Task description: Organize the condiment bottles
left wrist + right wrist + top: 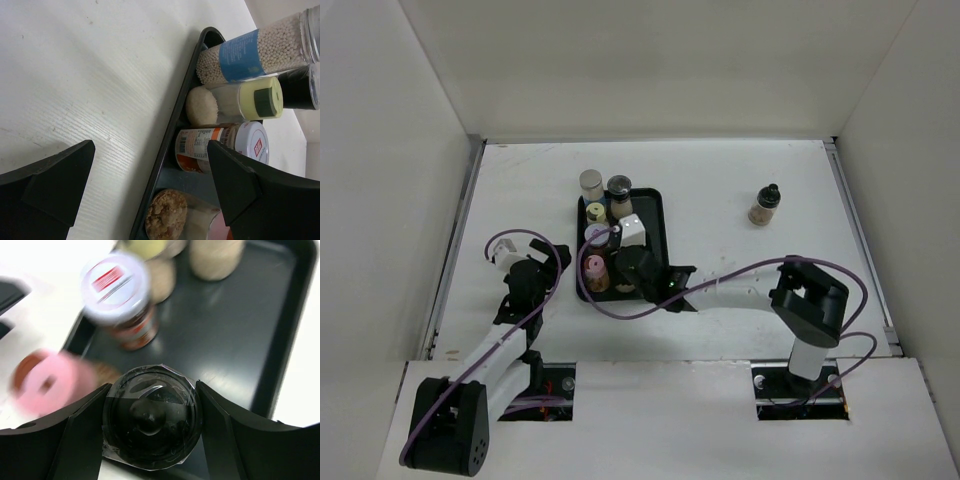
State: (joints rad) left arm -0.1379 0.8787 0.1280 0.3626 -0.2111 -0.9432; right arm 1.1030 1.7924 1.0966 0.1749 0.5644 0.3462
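- Now the right claw (152, 390) is closed snugly on a small clear jar with a black lid (150, 425), one finger pressed to each side. It is over the near end of the black rectangular plastic tray (235, 340), and I cannot tell whether the jar's base touches the tray.
- Left of it in the tray stands a jar with a pink lid (592, 268), and beyond that a jar with a white lid and red label (117, 287).
- Farther back are a yellow-lidded jar (597, 212), then a grey-lidded jar (591, 182) and a dark-lidded jar (619, 186) by the tray's far edge.
- One more jar with a dark cap (764, 206) stands alone on the white counter (720, 180), well to the right of the tray.
- The left claw (150, 145) gapes wide with nothing in it, low over the counter just beside the tray's left rim.
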